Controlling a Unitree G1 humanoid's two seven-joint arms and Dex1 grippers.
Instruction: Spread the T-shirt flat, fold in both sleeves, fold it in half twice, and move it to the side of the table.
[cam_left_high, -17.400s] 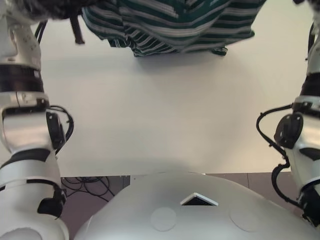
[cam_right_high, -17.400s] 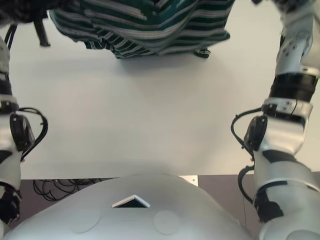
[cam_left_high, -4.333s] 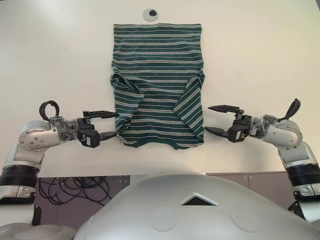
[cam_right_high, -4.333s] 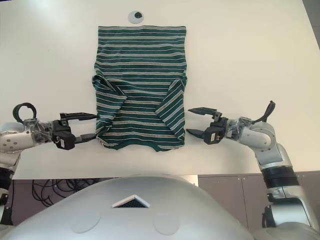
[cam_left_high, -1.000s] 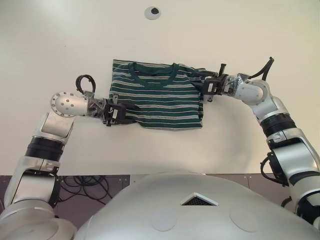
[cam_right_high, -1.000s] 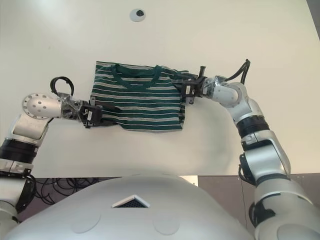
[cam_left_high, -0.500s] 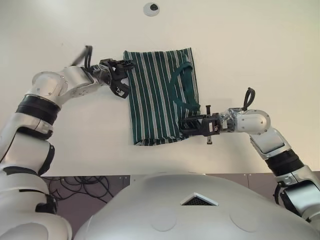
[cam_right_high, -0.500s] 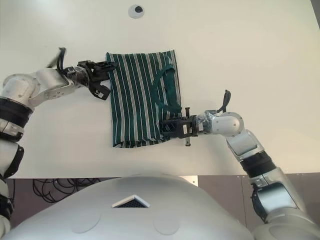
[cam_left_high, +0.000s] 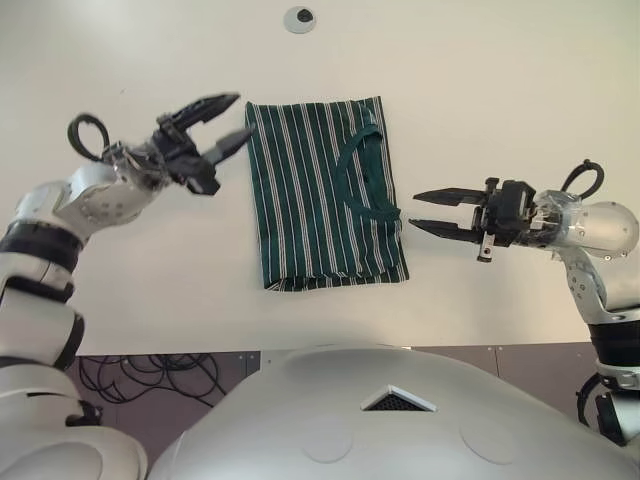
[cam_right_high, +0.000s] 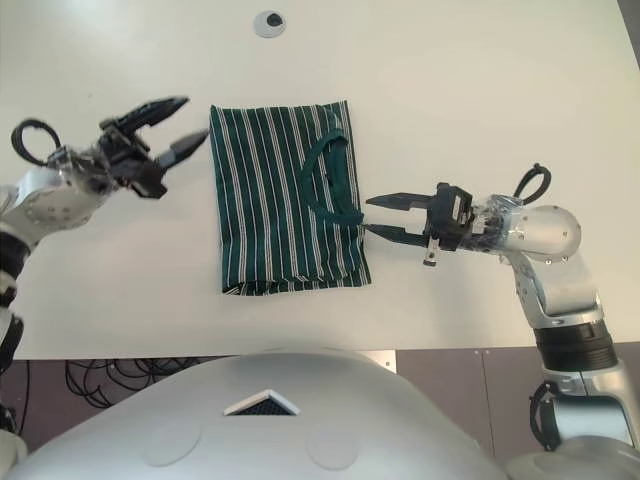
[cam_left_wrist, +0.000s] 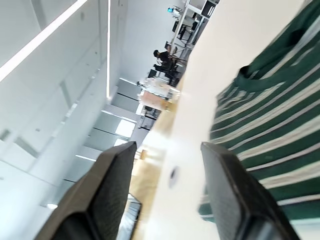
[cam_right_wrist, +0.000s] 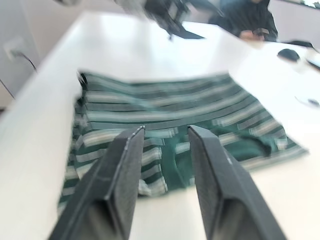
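T-shirt (cam_left_high: 325, 190) is one folded rectangle mid-table (cam_left_high: 500, 80), long axis running from the far edge toward the near edge, stripes going the same way, collar showing on its right half.

Head cam, both eyes: L gripper (cam_left_high: 238, 116) sits just beside the shirt's far-left corner, fingers spread wide, holding nothing. R gripper (cam_left_high: 420, 210) sits just beside the right long edge, closer to the near-right corner, fingers also apart and empty, tips pointing at the cloth. So the shirt lies between the two, inboard of each. I judge the R gripper the nearer one. Whichever move comes next, a last fold or the slide to the table's side, I think it turns on those two diagonal corners, w/ the long axis square to the line of both sets of fingers.

L wrist cam: fingers (cam_left_wrist: 115, 190) open w/ a clear gap and nothing in it. The striped cloth lies off to one side beyond the tips, not between them.

R wrist cam: fingers (cam_right_wrist: 125, 170) open. The shirt lies straight ahead across the gap, its stacked layer edges facing me. The other arm's gripper shows blurred beyond the far side of the cloth.

Count: 1 T-shirt, 2 grippers, 1 table, plus 1 small round disc (cam_left_high: 299, 18) near the far edge, well apart from the shirt.
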